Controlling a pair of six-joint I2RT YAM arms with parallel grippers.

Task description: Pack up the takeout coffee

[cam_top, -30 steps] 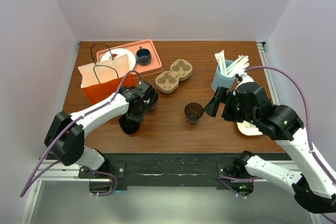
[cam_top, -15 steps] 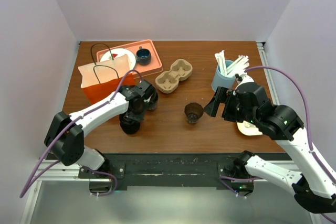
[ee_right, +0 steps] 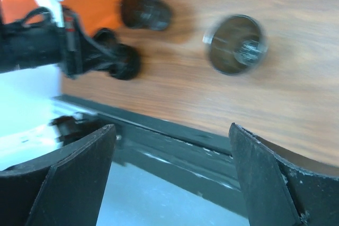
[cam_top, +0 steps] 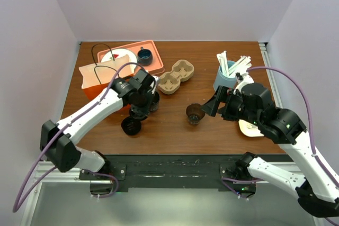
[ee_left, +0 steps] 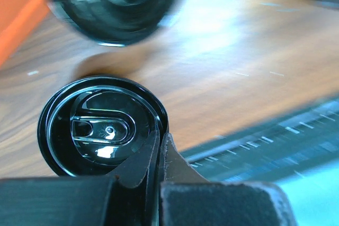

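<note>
Black takeout coffee (ee_left: 100, 125), near table (ee_left: 238, 67) edge, lid rim pinched by left pincer (ee_left: 159, 137) (right pincer (ee_right: 170, 128) spread wide).

Pinched fully together at the left gripper (ee_left: 160, 146), tips touching, pointed down. Spread wide at the right gripper (ee_right: 170, 130), fingers well apart, angled down and leftward.

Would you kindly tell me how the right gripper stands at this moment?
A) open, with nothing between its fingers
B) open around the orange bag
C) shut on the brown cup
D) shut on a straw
A: in the right wrist view the right gripper has its fingers spread wide with only bare table between them, and the brown cup sits apart, ahead of them.
</note>
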